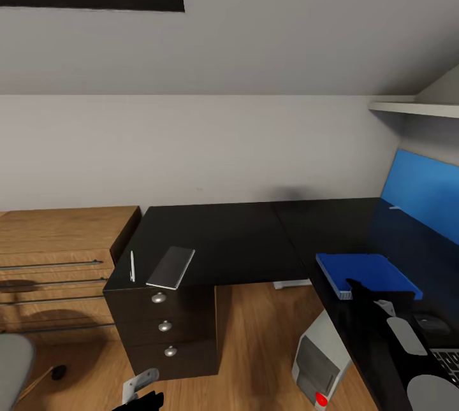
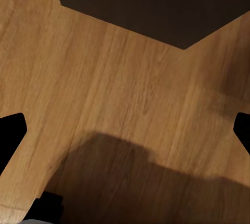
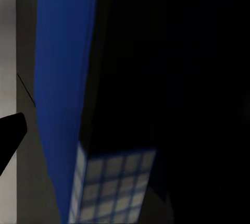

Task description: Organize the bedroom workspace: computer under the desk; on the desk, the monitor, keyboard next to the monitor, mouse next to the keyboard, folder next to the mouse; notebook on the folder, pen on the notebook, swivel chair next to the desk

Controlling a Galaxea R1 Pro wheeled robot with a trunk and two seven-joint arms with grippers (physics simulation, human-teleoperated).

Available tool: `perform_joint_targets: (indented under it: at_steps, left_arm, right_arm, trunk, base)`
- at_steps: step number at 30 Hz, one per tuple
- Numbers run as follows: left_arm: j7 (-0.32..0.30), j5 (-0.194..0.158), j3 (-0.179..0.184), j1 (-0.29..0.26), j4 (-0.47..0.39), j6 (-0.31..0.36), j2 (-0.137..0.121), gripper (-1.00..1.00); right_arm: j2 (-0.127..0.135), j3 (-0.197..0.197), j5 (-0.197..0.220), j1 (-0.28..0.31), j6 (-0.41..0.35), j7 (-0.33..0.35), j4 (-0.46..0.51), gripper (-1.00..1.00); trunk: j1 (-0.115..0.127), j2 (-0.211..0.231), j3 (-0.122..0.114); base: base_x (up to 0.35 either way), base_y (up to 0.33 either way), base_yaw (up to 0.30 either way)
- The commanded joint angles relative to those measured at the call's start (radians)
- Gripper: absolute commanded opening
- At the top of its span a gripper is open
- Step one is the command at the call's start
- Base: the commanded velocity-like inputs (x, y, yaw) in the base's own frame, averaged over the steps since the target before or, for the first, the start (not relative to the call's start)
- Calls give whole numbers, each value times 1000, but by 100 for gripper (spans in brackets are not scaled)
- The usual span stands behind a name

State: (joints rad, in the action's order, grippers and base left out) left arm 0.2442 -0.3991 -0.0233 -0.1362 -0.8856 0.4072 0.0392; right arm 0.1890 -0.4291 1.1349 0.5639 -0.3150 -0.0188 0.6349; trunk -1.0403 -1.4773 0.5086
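The desk (image 1: 223, 239) spans the corner as a glossy black L, and most of the task's things already sit on or under it. Its right wing, along the blue back panel (image 1: 424, 191), carries the folder (image 1: 370, 274), lying flat with the mouse (image 1: 432, 322) just beyond it and a corner of the keyboard (image 1: 446, 357) at the frame's edge; that order reads as the row the task asks for. The computer (image 1: 322, 360) stands on the floor, tucked under that wing and tilted in this view. The three-drawer unit (image 1: 167, 328) holds up the left end with all drawers closed, so what is inside cannot be told. On top of it lie the notebook (image 1: 171, 267) and, just beside it, the pen (image 1: 132, 266), well apart from the folder; both have yet to be stacked, I judge.

The right gripper (image 1: 364, 288) hovers dark over the folder's near corner; how far it is spread I cannot tell, and nothing shows in its grasp. The left gripper (image 2: 125, 130) points at the plank floor, fingers spread wide and empty.
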Motion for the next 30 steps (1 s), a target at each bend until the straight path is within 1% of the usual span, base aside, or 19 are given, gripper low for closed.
perform_joint_targets:
  at_steps: [1,8,15,23,30]
  left_arm:
    - [6,-10,-1,0,-2,4,1,100]
    - [7,-9,-1,0,0,4,1,100]
    - [7,-10,-1,0,0,4,0,100]
    - [7,-11,-1,0,0,4,0,100]
    - [9,-11,-1,0,1,4,0,100]
  right_arm:
    - [-1,-3,4,1,-6,-3,1,100]
    - [-2,-2,3,1,-5,-3,1,100]
    - [-2,-1,3,1,-4,-1,2,100]
    - [-5,4,3,1,-3,-1,4,100]
    - [-6,6,3,1,-3,1,7,100]
  trunk:
    - [0,-1,1]
    - [0,-1,1]
    - [0,-1,1]
    - [0,-1,1]
    - [27,48,-21]
  base:
    - [0,0,0]
    - [-1,0,0]
    - [-153,0,0]
    - [-24,0,0]
    - [0,0,0]
